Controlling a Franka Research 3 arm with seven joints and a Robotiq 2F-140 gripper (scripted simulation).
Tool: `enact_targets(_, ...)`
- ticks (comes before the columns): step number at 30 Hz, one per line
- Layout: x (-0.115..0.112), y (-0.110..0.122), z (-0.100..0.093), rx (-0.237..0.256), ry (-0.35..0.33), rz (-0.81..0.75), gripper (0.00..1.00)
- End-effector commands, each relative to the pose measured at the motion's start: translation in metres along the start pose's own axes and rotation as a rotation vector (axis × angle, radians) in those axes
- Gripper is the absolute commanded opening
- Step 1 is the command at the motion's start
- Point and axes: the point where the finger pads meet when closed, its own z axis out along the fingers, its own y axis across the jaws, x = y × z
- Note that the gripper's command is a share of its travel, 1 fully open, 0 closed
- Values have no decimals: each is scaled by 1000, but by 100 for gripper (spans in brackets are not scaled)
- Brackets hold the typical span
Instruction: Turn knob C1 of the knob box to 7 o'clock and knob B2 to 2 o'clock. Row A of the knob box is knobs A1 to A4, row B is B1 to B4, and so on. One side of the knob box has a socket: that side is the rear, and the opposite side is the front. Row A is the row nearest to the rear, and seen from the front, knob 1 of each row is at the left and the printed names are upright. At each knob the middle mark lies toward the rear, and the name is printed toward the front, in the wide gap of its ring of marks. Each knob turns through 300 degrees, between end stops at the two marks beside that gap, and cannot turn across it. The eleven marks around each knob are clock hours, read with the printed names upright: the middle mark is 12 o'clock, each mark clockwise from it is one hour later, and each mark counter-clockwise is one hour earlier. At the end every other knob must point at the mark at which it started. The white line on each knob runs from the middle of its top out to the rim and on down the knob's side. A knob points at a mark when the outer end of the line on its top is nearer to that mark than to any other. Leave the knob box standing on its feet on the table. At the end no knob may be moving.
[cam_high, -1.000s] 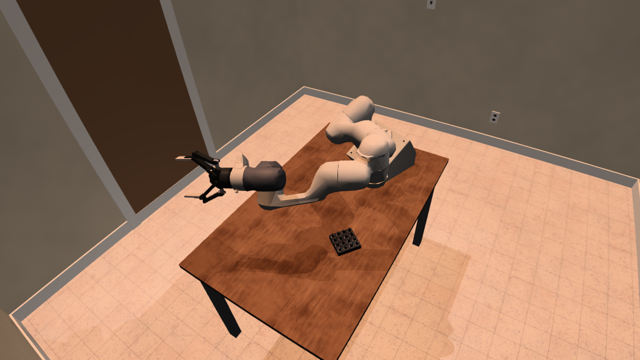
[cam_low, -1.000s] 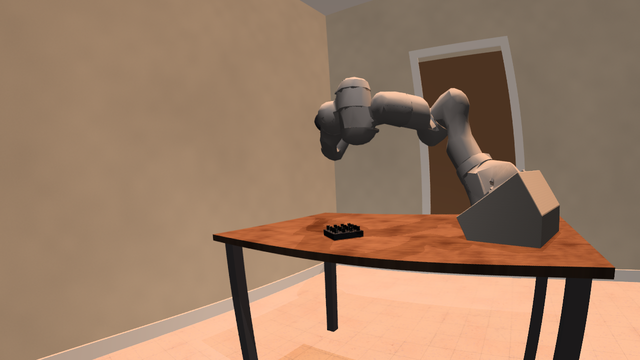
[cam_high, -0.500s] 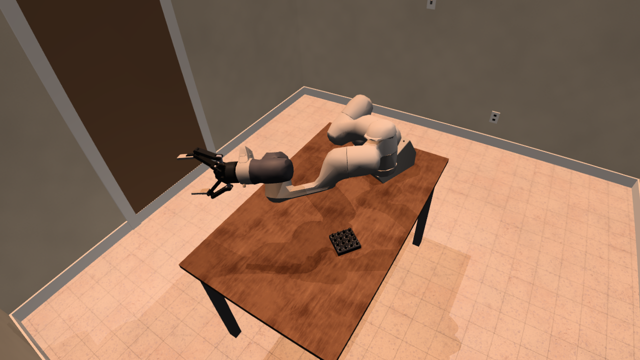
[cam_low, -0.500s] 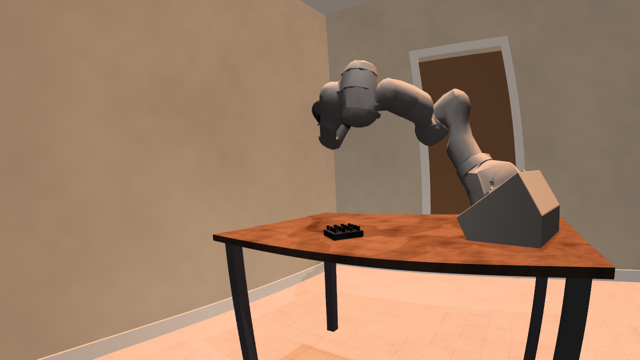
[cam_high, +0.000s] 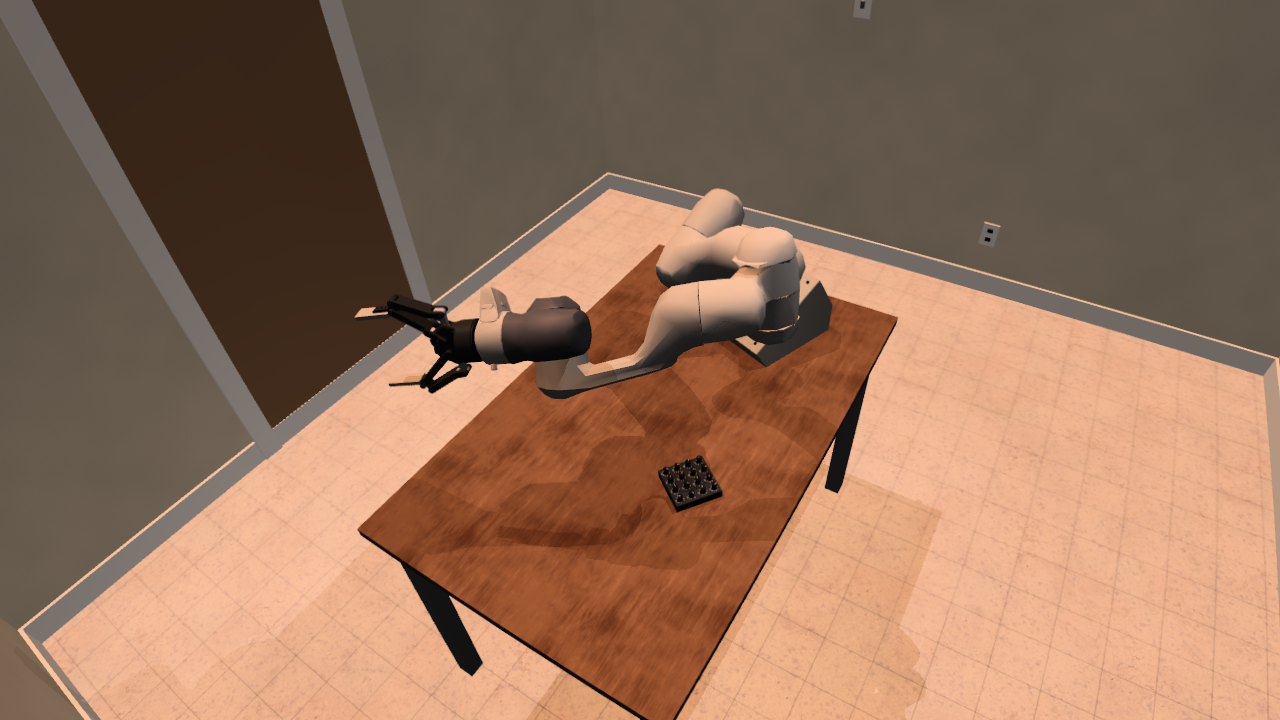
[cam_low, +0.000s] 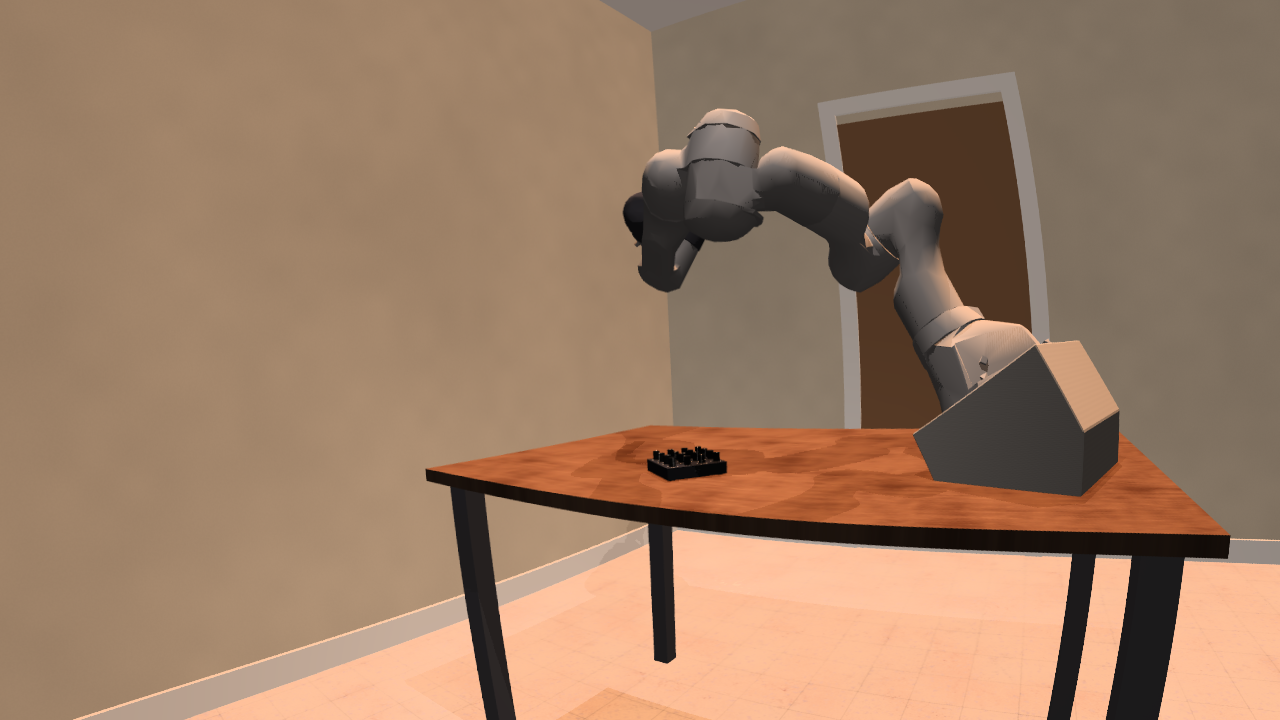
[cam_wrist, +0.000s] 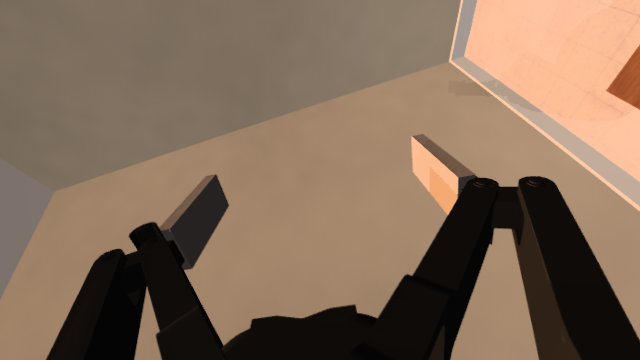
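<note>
Black two-finger gripper (cam_high: 386, 346) (cam_wrist: 314, 172): raised, well apart from the knob box, at left in the top view. Jaws wide, nothing between them. Square black box with upright knobs (cam_high: 690, 484) (cam_low: 687, 466): on the brown wooden table (cam_high: 572, 573) (cam_low: 805, 501), near its long right edge in the top view. Knob pointings too small to read.

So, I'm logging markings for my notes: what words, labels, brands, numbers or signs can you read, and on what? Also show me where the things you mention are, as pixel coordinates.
No text is readable anywhere.
Black square knob box (cam_high: 690, 484) (cam_low: 687, 467): any printed knob names are too small to read.
White jointed robot arm (cam_high: 729, 311) (cam_low: 810, 183): no legible brand.
</note>
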Motion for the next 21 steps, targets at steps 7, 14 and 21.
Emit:
enact_targets(7, 0, -5, -9, -22, -3, -68, 100)
enact_targets(14, 0, -5, -9, -22, -3, -68, 100)
enact_targets(21, 0, -5, -9, -22, -3, -68, 100)
